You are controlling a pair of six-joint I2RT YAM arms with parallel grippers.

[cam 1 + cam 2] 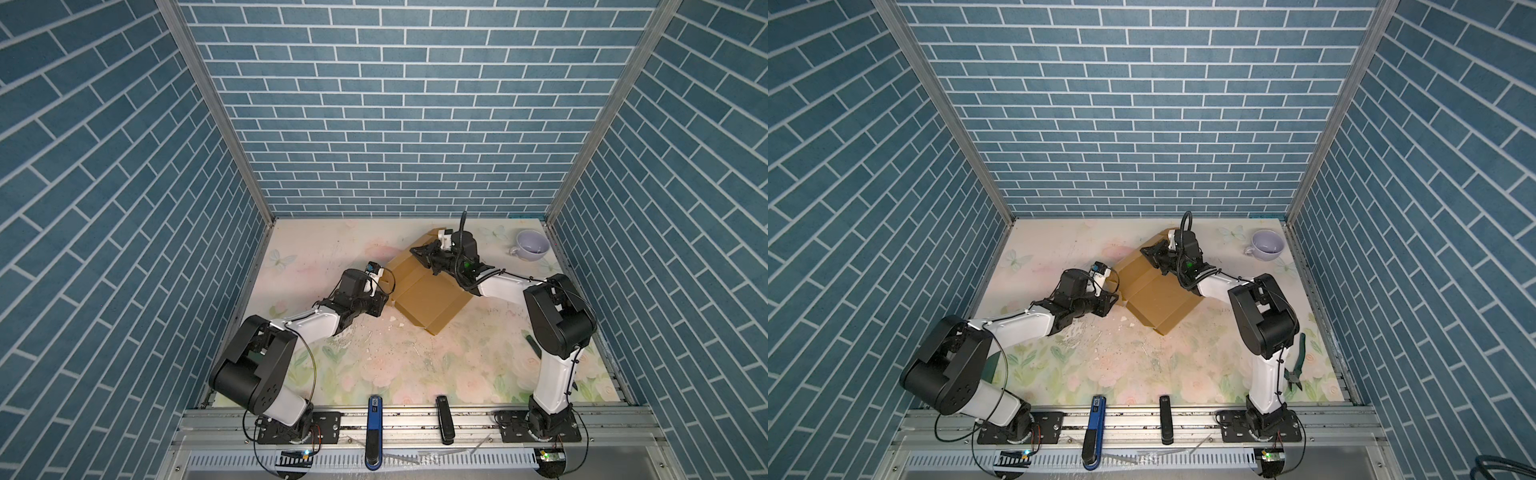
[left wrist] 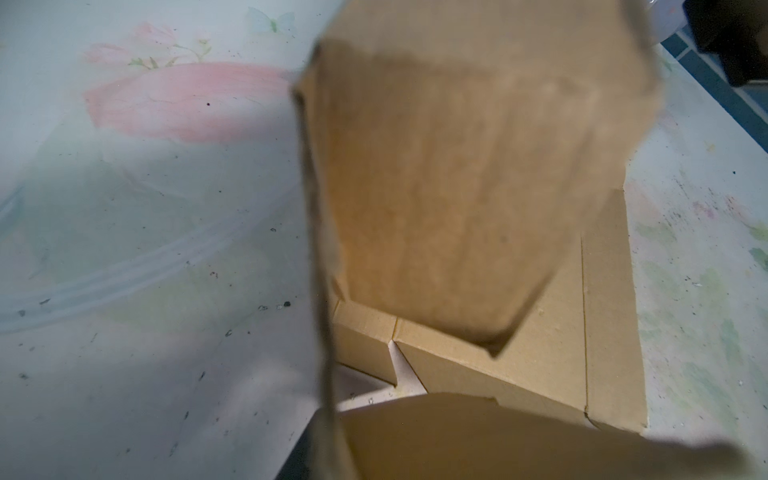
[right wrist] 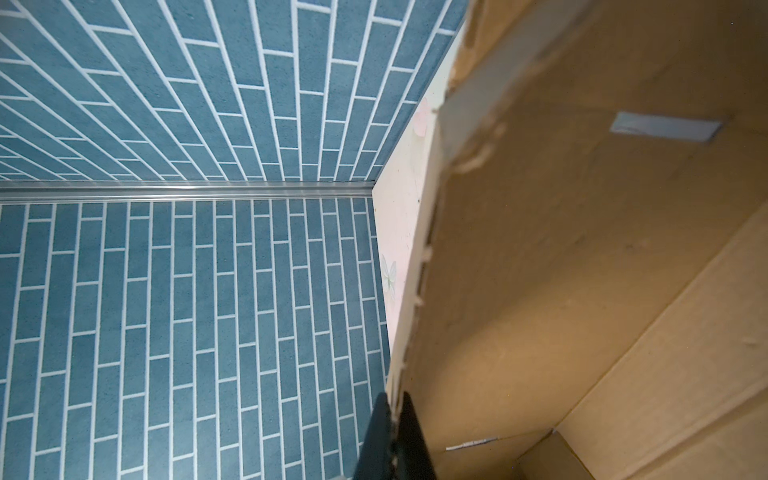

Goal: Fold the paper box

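– Two arms on the paper box (image 1: pixel 428 301) at once? Where is it sitting?

– Yes, both. I have it in both top views towards the back of the counter (image 1: pixel 415 374), a little right of the middle, turned corner-on to the front edge. Its nearer part lies flat and its far part is lifted.

– Right side?

– My right arm (image 1: pixel 503 286) reaches over the box from the right edge of the counter. In the right wrist view the right jaws are clenched on the thin edge of the raised panel (image 3: pixel 582 291), with one of the black fingers (image 3: pixel 415 449) on either side of it.

– And the left?

– My left arm (image 1: pixel 311 322) ends at the box's left side. The left wrist view is filled with blurred cardboard flaps (image 2: pixel 478 166) and only one finger is in sight, at the bottom edge. I cannot tell whether the left jaws are grasping or released.

– Anything else on there?

– One lilac cup (image 1: pixel 532 246) in the back right corner, well apart from the box. Green-handled pliers (image 1: pixel 1296 365) lie near the right edge, just beside my right arm.
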